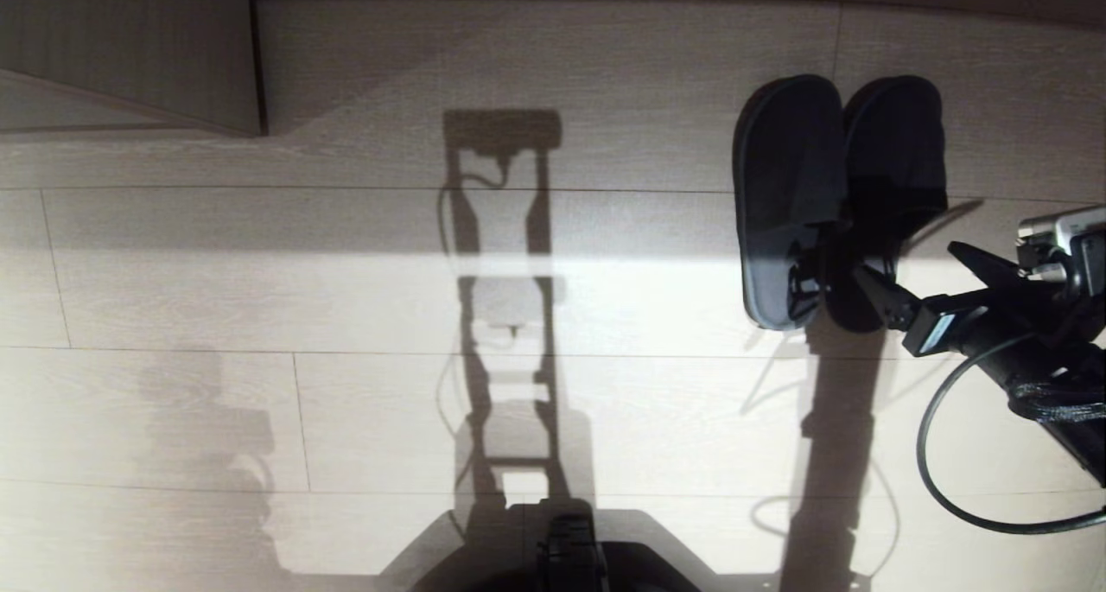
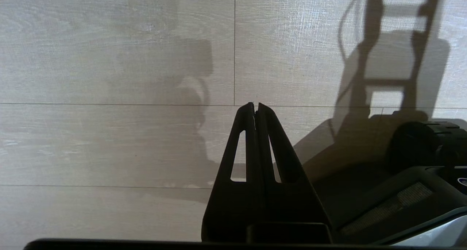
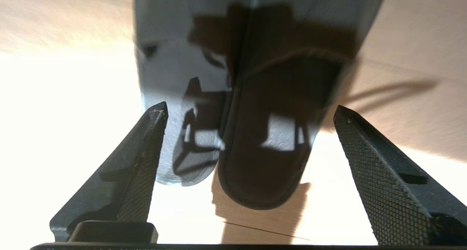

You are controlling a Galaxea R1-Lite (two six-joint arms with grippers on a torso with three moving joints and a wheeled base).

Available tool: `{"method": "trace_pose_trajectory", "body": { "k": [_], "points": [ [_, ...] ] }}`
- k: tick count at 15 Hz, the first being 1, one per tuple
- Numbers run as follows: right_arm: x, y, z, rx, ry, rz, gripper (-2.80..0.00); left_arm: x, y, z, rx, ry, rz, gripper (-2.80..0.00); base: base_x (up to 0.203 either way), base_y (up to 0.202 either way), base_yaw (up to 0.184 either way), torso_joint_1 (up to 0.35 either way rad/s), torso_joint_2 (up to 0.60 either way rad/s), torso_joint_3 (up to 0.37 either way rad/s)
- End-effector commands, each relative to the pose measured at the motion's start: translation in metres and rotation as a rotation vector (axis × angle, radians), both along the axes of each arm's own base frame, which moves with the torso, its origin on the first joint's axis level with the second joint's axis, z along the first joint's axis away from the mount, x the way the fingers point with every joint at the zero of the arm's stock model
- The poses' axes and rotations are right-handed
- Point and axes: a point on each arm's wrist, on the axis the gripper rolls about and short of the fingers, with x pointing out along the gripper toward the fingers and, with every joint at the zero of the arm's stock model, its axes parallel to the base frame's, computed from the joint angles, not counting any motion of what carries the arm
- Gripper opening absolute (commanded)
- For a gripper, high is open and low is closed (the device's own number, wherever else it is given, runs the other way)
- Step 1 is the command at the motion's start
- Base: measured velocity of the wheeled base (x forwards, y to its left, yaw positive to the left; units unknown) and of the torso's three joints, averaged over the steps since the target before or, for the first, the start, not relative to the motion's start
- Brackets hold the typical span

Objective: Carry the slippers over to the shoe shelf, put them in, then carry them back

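You see the slippers [image 1: 834, 199] on the pale plank floor [image 1: 346, 298] at the upper right of the head view, lying side by side and touching along their inner edges; both lie flat on their soles, strap side up. Their heel ends fall in a bright band of sunlight, their toe ends in shade. The right gripper [image 1: 916, 285] reaches in from the right edge of the frame, at the heel ends of the pair, its fingers spread wide and holding nothing. In the right wrist view the slippers [image 3: 255, 115] fill the upper middle, and the two textured fingers [image 3: 142, 169] stand well apart on either side of the heels, touching neither. The left gripper [image 2: 255, 109] shows only in its own wrist view, low centre, its fingers pressed together and empty above bare floor. A pale wood-grain board with a darker edge [image 1: 130, 56] sits in the upper left corner of the head view, well apart from the slippers.
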Motion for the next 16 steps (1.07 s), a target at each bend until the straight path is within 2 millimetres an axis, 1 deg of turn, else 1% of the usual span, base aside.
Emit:
{"method": "trace_pose_trajectory", "body": {
  "k": [1,2,3,4,6,8,9,11,13,14,15,16],
  "points": [
    [-0.025,-0.001,0.017,-0.001,-0.086,0.002,0.0,0.0,0.0,0.0,0.0,0.0,0.001,-2.8,0.0,0.0,0.0,0.0,0.0,0.0],
    [-0.034,-0.001,0.019,-0.002,-0.1,0.004,-2.8,0.0,0.0,0.0,0.0,0.0,0.0,-2.8,0.0,0.0,0.0,0.0,0.0,0.0],
    [-0.046,-0.001,0.024,-0.001,-0.128,0.007,-2.8,0.0,0.0,0.0,0.0,0.0,0.0,-2.8,0.0,0.0,0.0,0.0,0.0,0.0],
    [-0.063,-0.002,0.03,0.0,-0.164,0.011,-2.8,0.0,0.0,0.0,0.0,0.0,0.0,-2.8,0.0,0.0,0.0,0.0,0.0,0.0],
    [-0.105,-0.003,0.035,-0.001,-0.219,0.013,-2.8,0.0,0.0,0.0,0.0,0.0,0.0,-2.8,0.0,0.0,0.0,0.0,0.0,0.0],
    [-0.148,-0.005,0.035,-0.001,-0.264,0.014,-2.8,0.0,0.0,0.0,0.0,0.001,0.0,-2.8,0.0,0.0,0.0,0.0,0.0,0.0],
    [-0.168,-0.006,0.032,-0.002,-0.27,0.015,-2.8,0.0,0.0,0.0,0.0,0.001,0.0,-2.8,0.0,0.0,0.0,0.0,0.0,0.0],
    [-0.203,-0.007,0.019,-0.001,-0.251,0.017,-2.8,0.0,0.0,0.0,0.0,0.001,0.0,-2.8,0.0,0.0,0.0,0.0,0.0,0.0],
    [-0.231,-0.008,-0.001,0.008,-0.221,0.012,-2.8,0.0,0.0,0.0,0.0,0.001,0.0,-2.8,0.0,0.0,0.0,0.0,0.0,0.0],
    [-0.24,-0.008,-0.012,0.016,-0.199,0.004,-2.8,0.0,0.0,0.0,-0.002,0.0,0.0,-2.8,0.0,0.0,0.0,0.0,0.0,0.0],
    [-0.244,-0.008,-0.026,0.025,-0.166,-0.006,-2.8,0.0,0.0,0.0,-0.002,0.0,0.0,-2.8,0.0,0.0,0.0,0.0,0.0,0.0],
    [-0.244,-0.008,-0.037,0.034,-0.12,-0.015,-2.8,0.0,0.0,0.0,-0.002,0.0,0.0,-2.8,0.0,0.0,0.0,0.0,0.0,0.0]
  ]
}}
